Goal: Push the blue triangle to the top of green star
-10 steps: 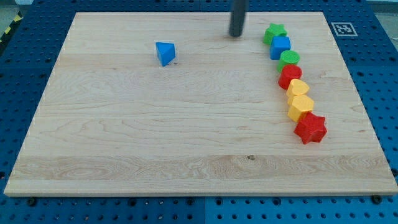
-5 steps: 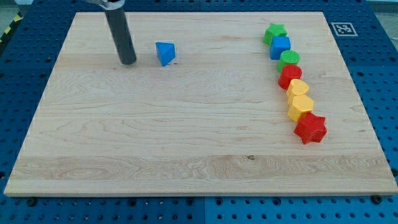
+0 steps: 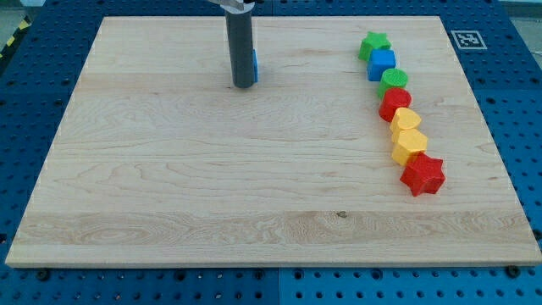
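My tip (image 3: 244,84) rests on the board (image 3: 169,203), pressed against the blue triangle (image 3: 254,65), which peeks out at the rod's 3 o'clock side (mostly hidden behind it). There is no claw on this arm, just the rod, so nothing is gripped. The green star (image 3: 373,44) sits well apart at the triangle's 3 o'clock, heading a touching chain that runs toward 5 o'clock: blue cube (image 3: 382,63), green cylinder (image 3: 394,80), red block (image 3: 394,103), two yellow blocks (image 3: 406,119) (image 3: 410,145), red star (image 3: 423,174).
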`<act>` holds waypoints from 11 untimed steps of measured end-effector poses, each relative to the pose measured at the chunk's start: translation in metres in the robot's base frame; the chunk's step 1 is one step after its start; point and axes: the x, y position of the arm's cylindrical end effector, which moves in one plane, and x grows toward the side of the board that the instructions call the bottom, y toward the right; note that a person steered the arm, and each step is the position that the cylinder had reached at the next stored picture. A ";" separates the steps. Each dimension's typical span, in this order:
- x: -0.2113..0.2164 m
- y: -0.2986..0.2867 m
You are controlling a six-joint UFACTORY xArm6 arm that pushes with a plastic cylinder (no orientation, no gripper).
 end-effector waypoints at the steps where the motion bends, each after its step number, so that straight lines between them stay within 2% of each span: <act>1: -0.004 -0.007; 2: -0.022 -0.008; 6: -0.045 -0.003; 11: -0.099 0.072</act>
